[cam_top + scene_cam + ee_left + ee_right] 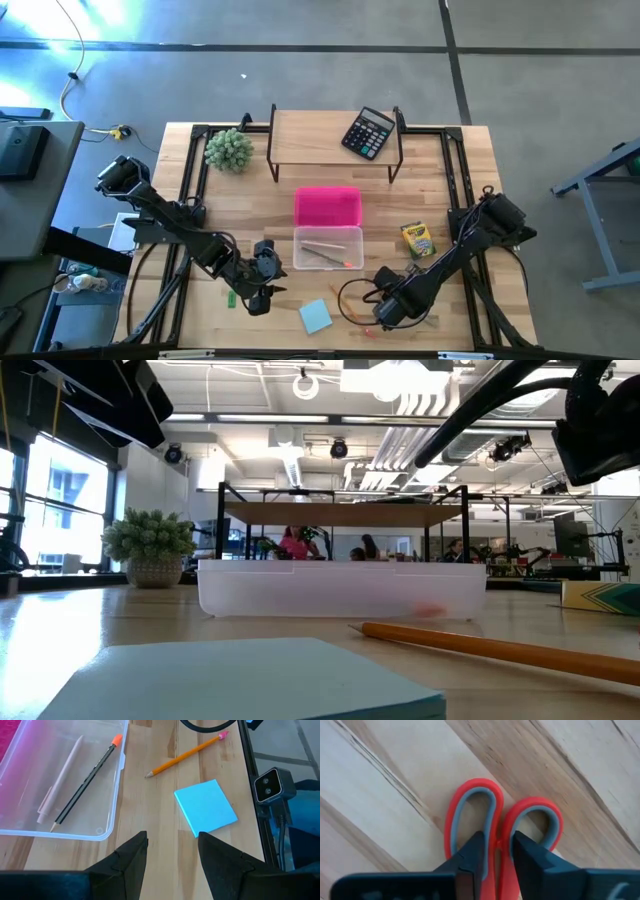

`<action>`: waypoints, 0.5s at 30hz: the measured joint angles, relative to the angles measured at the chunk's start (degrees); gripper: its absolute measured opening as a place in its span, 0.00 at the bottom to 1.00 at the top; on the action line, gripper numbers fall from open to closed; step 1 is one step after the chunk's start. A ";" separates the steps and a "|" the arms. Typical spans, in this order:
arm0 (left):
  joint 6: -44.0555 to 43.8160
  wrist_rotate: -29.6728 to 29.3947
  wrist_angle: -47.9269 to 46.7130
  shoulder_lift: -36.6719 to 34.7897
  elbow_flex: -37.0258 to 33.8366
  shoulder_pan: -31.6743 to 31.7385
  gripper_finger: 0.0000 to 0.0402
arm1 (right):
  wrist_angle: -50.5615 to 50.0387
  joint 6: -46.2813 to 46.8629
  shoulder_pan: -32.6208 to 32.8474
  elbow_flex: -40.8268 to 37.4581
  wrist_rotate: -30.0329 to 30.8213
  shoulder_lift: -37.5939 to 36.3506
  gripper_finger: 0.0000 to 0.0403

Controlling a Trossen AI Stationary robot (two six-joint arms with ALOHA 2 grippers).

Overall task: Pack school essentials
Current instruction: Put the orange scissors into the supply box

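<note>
Scissors (502,837) flat on wooden table (395,775), right fingers (470,857) straddling handles.

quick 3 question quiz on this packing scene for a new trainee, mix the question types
1. True or false: the clear bin already holds two writing tools.
2. Multiple choice: the right gripper is closing around which item? A) crayon box B) red-handled scissors C) calculator
3. Fill in: the left gripper is open above the wood beside the light-blue ____.

Key
1. True: a pale pen and a dark pencil lie inside it.
2. B: the fingers straddle the join between the two handle loops.
3. note pad; an orange pencil lies on the table just beyond it.
</note>
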 joint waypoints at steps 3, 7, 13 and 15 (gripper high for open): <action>0.00 0.11 0.00 0.00 0.00 0.00 0.42 | -0.10 0.00 0.00 -0.02 0.02 0.02 0.16; 0.00 0.35 0.00 0.00 0.00 0.00 0.42 | -0.15 0.02 0.00 -0.16 0.47 -0.54 0.15; -0.02 0.49 0.00 0.00 0.00 0.00 0.42 | -0.96 0.17 0.24 -0.55 2.00 -1.82 0.15; 0.00 0.48 0.00 0.00 0.00 0.00 0.42 | -0.80 0.17 0.31 -0.52 2.08 -1.88 0.15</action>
